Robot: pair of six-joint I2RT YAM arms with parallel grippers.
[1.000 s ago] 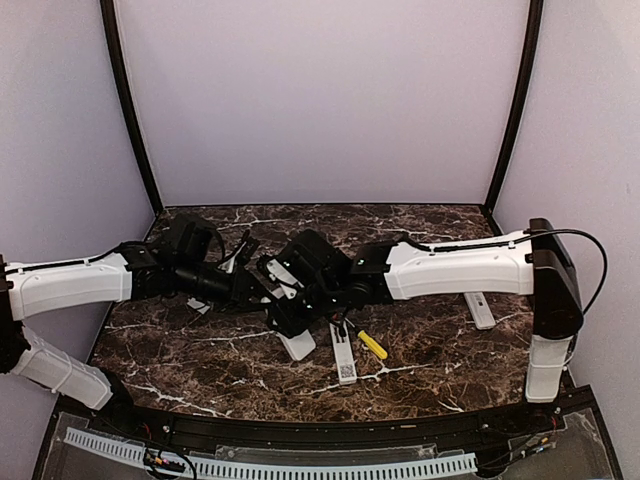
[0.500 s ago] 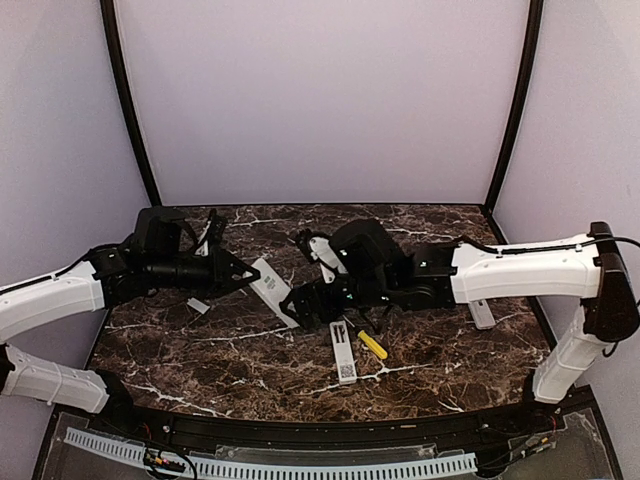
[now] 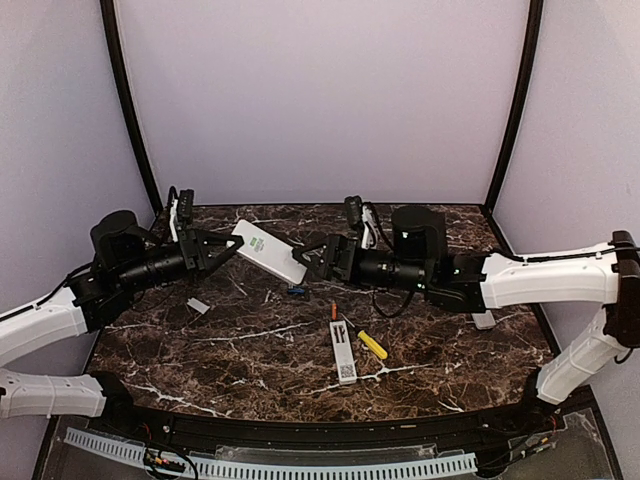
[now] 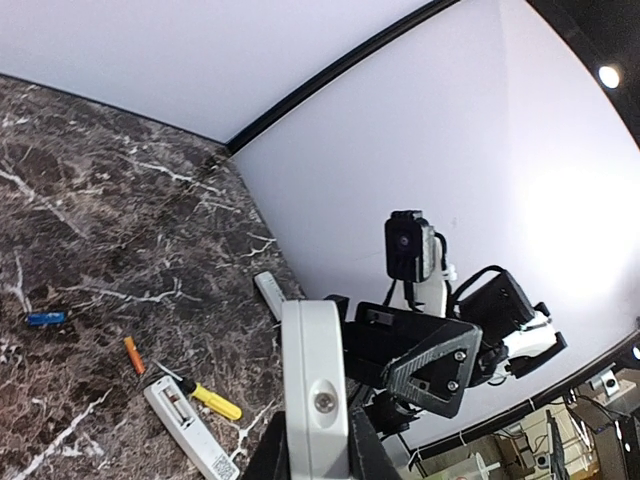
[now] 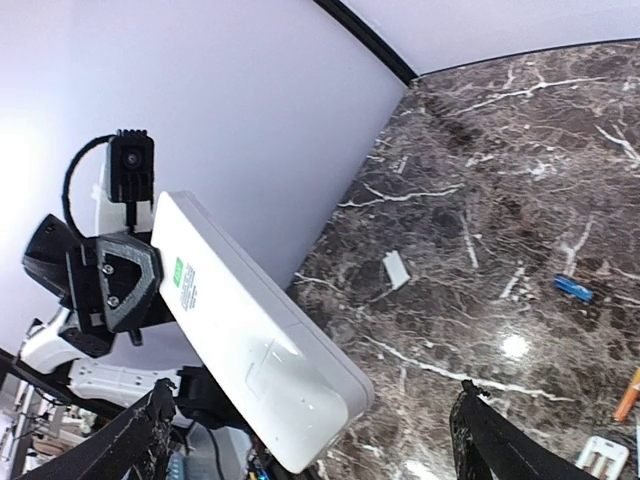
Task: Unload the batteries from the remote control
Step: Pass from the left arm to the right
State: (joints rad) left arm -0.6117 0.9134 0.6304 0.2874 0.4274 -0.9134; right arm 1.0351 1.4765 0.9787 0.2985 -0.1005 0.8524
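My left gripper (image 3: 225, 247) is shut on one end of a white remote (image 3: 268, 250) and holds it tilted above the table. In the left wrist view the remote (image 4: 315, 370) stands edge-on between my jaws (image 4: 315, 445). My right gripper (image 3: 315, 258) is open, and the remote's free end (image 5: 255, 340) lies between its wide-spread fingers (image 5: 140, 440) without touching them. A blue battery (image 3: 296, 291) and an orange battery (image 3: 333, 311) lie on the table below. They also show in the left wrist view (image 4: 47, 318) (image 4: 134, 355) and the right wrist view (image 5: 573, 288) (image 5: 630, 395).
A second white remote (image 3: 343, 352) lies open on the dark marble table (image 3: 240, 360), with a yellow-handled tool (image 3: 372, 345) beside it. One flat white cover (image 3: 198, 306) lies at the left and another (image 3: 483, 320) at the right.
Both arms have risen from the table's middle and drawn apart. The left has lifted the remote up and back. The right gripper now faces its free end. The two batteries now show.
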